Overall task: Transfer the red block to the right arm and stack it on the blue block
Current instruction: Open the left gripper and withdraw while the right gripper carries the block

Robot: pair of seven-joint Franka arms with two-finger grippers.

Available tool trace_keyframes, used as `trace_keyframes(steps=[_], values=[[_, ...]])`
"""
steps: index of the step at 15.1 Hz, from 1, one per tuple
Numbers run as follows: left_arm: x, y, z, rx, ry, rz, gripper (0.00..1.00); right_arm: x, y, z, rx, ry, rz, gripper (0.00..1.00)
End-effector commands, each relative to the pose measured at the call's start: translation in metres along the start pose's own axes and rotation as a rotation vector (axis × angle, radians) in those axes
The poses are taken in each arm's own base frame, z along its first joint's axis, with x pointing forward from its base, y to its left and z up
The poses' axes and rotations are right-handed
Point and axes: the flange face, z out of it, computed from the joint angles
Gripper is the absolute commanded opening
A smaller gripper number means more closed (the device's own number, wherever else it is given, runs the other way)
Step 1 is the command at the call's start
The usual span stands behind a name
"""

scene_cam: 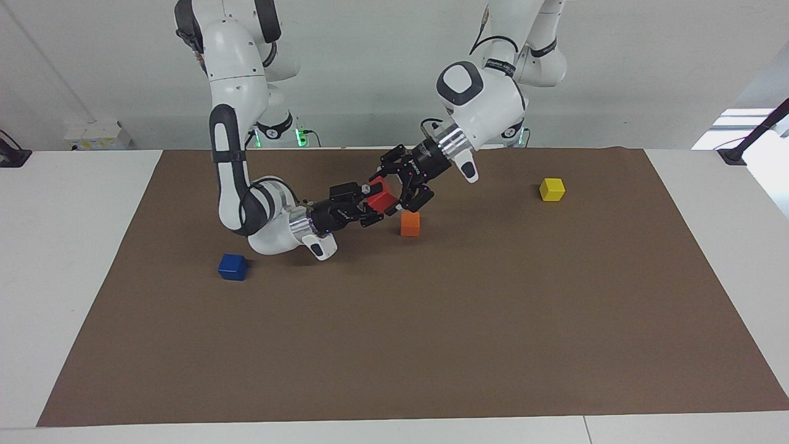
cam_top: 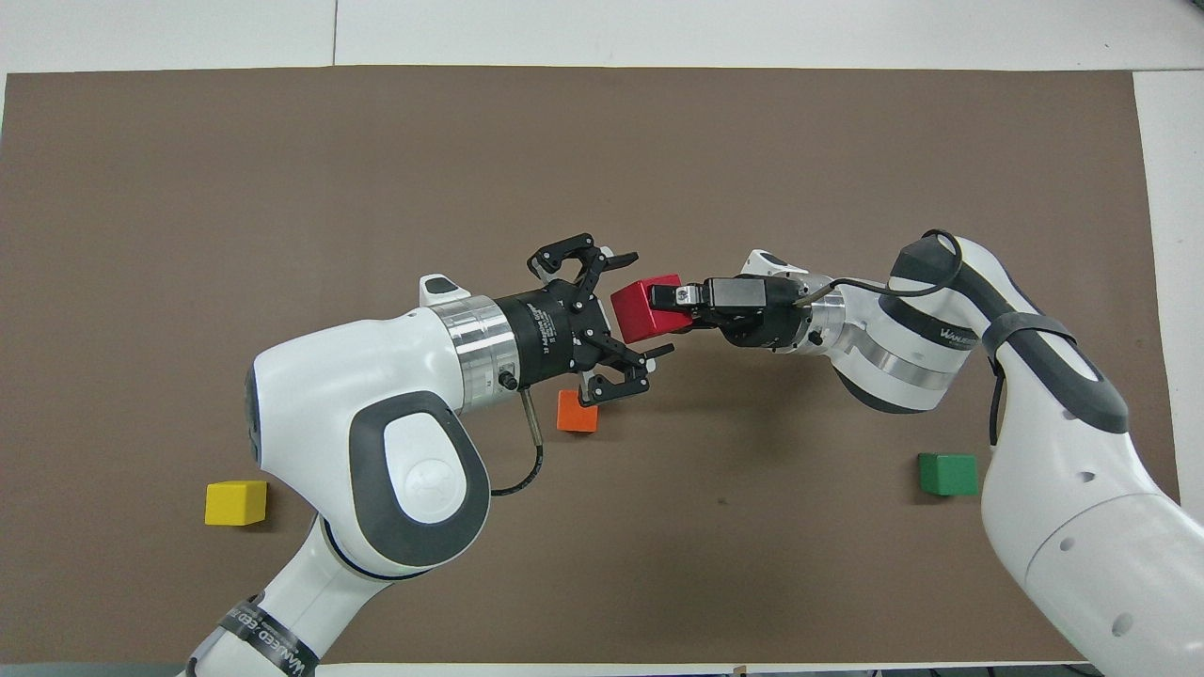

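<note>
The red block (scene_cam: 380, 199) is held in the air above the brown mat, just above the orange cube (scene_cam: 410, 224). My right gripper (scene_cam: 372, 208) is shut on the red block (cam_top: 642, 310) from the right arm's end. My left gripper (scene_cam: 389, 192) is open, and its spread fingers stand around the same block without pinching it. In the overhead view the left gripper (cam_top: 645, 305) and the right gripper (cam_top: 673, 308) meet head-on at the block. The blue block (scene_cam: 232, 267) sits on the mat just beside the right arm's wrist, farther from the robots. It is hidden in the overhead view.
The orange cube (cam_top: 577, 411) lies under the left gripper's wrist. A yellow cube (scene_cam: 551, 189) sits toward the left arm's end of the mat. A green cube (cam_top: 947, 473) lies near the right arm, hidden in the facing view. The brown mat (scene_cam: 468, 345) covers the table.
</note>
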Motion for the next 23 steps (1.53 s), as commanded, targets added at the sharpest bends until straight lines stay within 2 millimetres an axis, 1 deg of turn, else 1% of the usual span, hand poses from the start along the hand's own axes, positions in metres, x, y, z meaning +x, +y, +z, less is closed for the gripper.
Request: trace_keyframes(steps=[1,2,3,4,6,7,8,9,10,12,13,14,15,16,17,18,19,21,23], values=[[0.02,0.016,-0.041,0.042,0.001,-0.042,1.0,0.002,-0.013,0.006,-0.014,0.03,-0.022,0.0],[0.029,0.025,-0.051,0.06,-0.001,-0.054,1.0,0.001,-0.022,0.01,-0.029,0.023,-0.027,0.0],[0.039,0.032,-0.062,0.068,-0.004,-0.032,1.0,0.003,-0.031,0.01,-0.062,0.041,-0.032,0.0],[0.051,0.04,-0.074,0.071,-0.005,0.001,1.0,0.002,-0.043,0.013,-0.113,0.044,-0.039,0.0],[0.076,0.057,-0.102,0.074,-0.013,0.04,1.0,0.003,-0.07,0.009,-0.23,0.035,-0.015,0.0],[0.087,0.065,-0.117,0.073,-0.016,0.076,1.0,0.006,-0.091,0.005,-0.3,0.05,0.004,0.0],[0.101,0.076,-0.135,0.081,0.005,0.133,1.0,0.009,-0.118,0.002,-0.398,0.056,0.012,0.0],[0.11,0.086,-0.151,0.108,0.049,0.205,1.0,0.011,-0.14,-0.002,-0.502,0.055,0.024,0.0],[0.117,0.092,-0.163,0.149,0.094,0.265,1.0,0.012,-0.164,-0.005,-0.599,0.061,0.039,0.0],[0.129,0.101,-0.182,0.192,0.163,0.339,1.0,0.01,-0.205,-0.011,-0.755,0.096,0.091,0.0],[0.133,0.109,-0.193,0.199,0.196,0.407,1.0,0.013,-0.224,-0.017,-0.858,0.114,0.097,0.0],[0.136,0.117,-0.204,0.229,0.235,0.509,1.0,0.016,-0.242,-0.021,-0.967,0.127,0.105,0.0],[0.14,0.125,-0.215,0.259,0.265,0.615,1.0,0.021,-0.262,-0.021,-1.086,0.144,0.104,0.0],[0.14,0.134,-0.223,0.283,0.294,0.717,1.0,0.025,-0.279,-0.022,-1.225,0.159,0.085,0.0],[0.141,0.138,-0.23,0.32,0.339,0.816,1.0,0.029,-0.291,-0.024,-1.367,0.166,0.055,0.0],[0.146,0.145,-0.237,0.367,0.389,0.908,1.0,0.032,-0.298,-0.031,-1.493,0.169,0.028,0.0],[0.154,0.147,-0.244,0.414,0.429,0.997,1.0,0.035,-0.297,-0.041,-1.603,0.16,0.007,0.0],[0.161,0.15,-0.253,0.493,0.472,1.158,1.0,0.037,-0.297,-0.056,-1.797,0.147,-0.038,0.0],[0.161,0.149,-0.263,0.636,0.619,1.248,1.0,0.037,-0.293,-0.063,-1.94,0.108,-0.063,0.0]])
